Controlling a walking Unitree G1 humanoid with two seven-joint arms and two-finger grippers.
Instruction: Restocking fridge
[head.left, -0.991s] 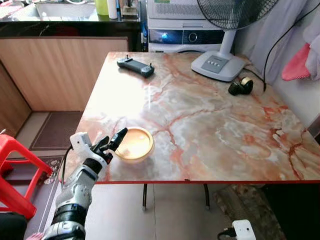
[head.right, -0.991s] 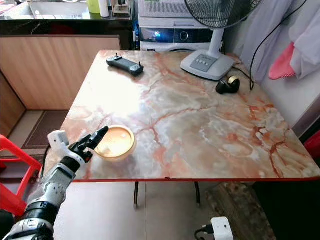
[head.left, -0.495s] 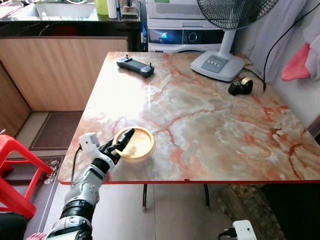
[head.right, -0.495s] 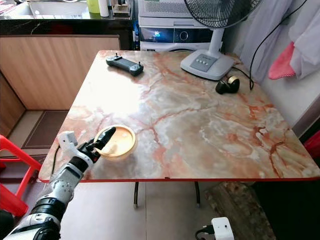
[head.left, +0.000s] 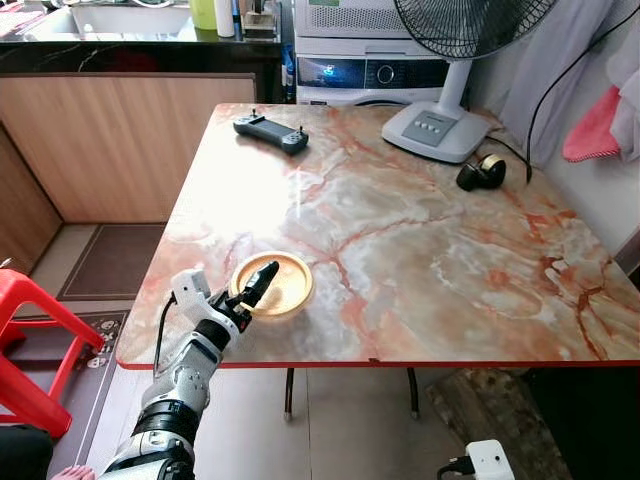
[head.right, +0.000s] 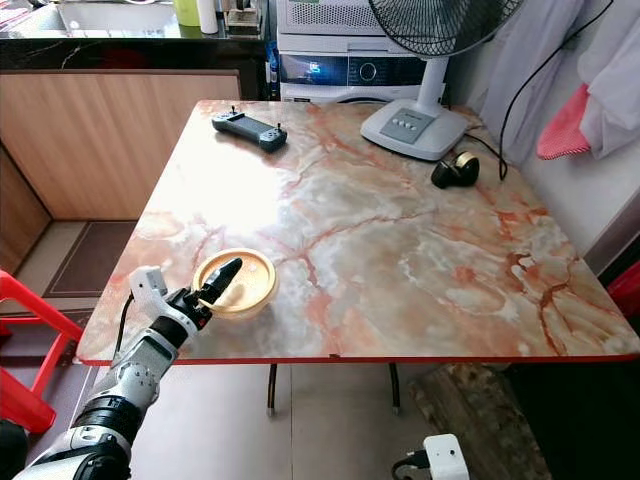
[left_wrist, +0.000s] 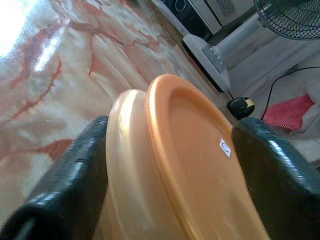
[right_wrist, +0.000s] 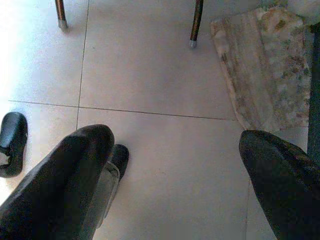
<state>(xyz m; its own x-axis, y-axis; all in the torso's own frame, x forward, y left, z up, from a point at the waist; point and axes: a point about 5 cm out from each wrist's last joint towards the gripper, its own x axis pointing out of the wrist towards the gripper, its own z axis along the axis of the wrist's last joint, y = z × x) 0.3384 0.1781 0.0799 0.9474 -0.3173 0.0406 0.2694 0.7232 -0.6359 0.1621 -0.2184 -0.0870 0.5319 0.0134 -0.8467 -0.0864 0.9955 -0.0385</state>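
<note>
Near the table's front edge, left gripper (head.left: 255, 285) straddles orange container (head.left: 282, 284).

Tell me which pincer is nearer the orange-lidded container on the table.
Left. The left pincer straddles the orange-lidded container near the table's front edge, a finger on each side. The right pincer hangs open below table height, pointing at the tiled floor.

Loads of open marble-patterned bench (head.left: 420, 260) right of the round orange lidded container (head.left: 272, 285), with only the black handheld controller (head.left: 270, 131), white fan base (head.left: 435, 131) and small black-gold gadget (head.left: 481, 172) along the far edge.
</note>
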